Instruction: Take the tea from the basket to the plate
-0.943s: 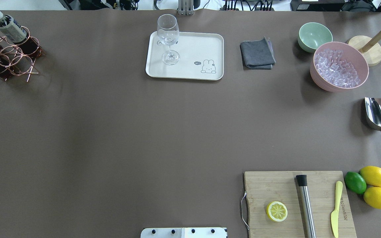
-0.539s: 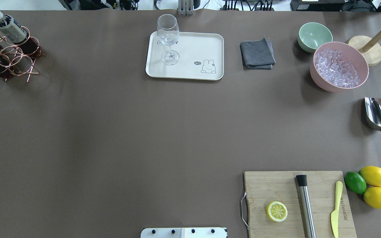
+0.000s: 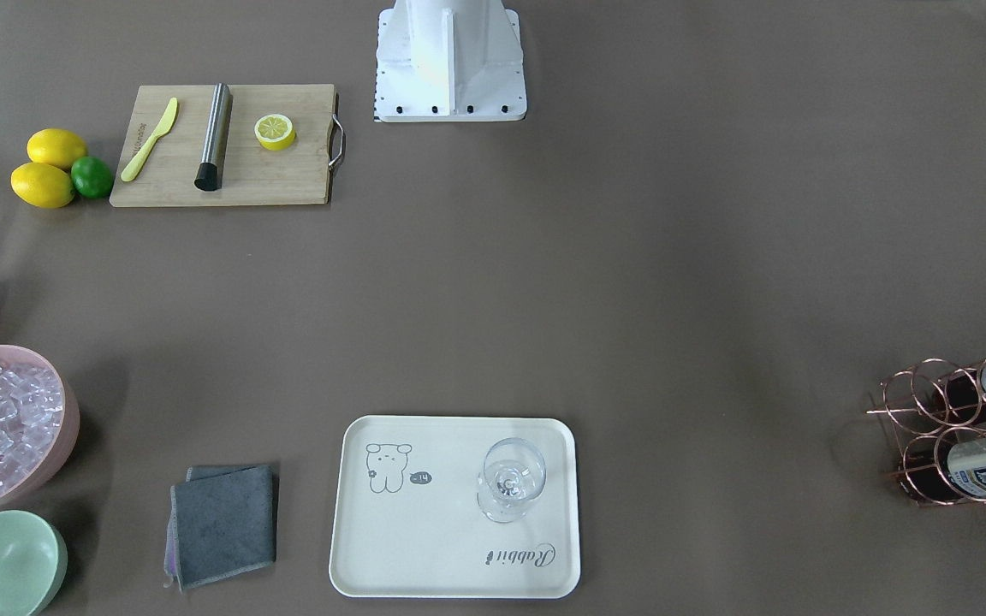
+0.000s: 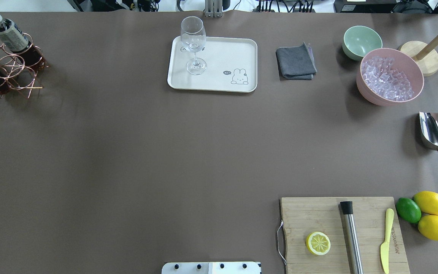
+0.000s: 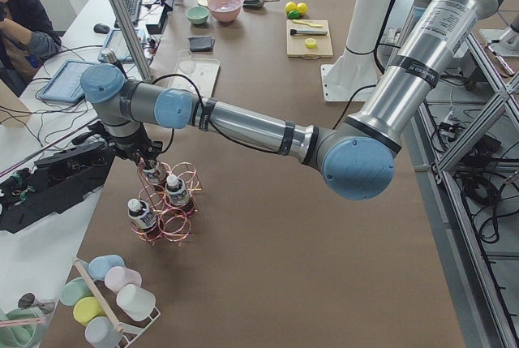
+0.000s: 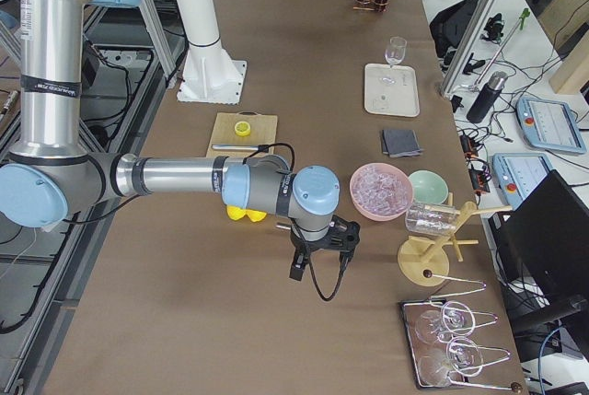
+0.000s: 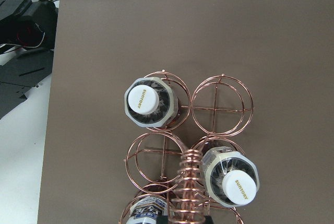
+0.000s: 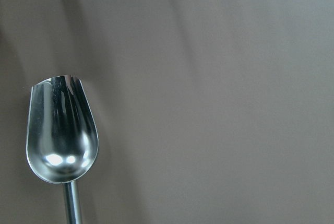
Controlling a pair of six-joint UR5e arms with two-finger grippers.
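Shifted since the earlier overhead frame: the basket (image 4: 11, 70) has slid slightly toward the left edge of the tabletop (image 4: 165, 152), near the corner. All three tea bottles (image 7: 144, 100) stand in its ring cells; none is on the plate (image 4: 219, 82). You are at the pick-up step. The left fingers (image 5: 143, 156) hang at the basket, pinching its coiled handle. The right fingers (image 6: 298, 264) hover above the scoop (image 8: 61, 130), spread wide and empty. Next, lift the basket by the coiled handle (image 7: 187, 192), with all three bottles in it. Open tabletop lies between basket and plate.
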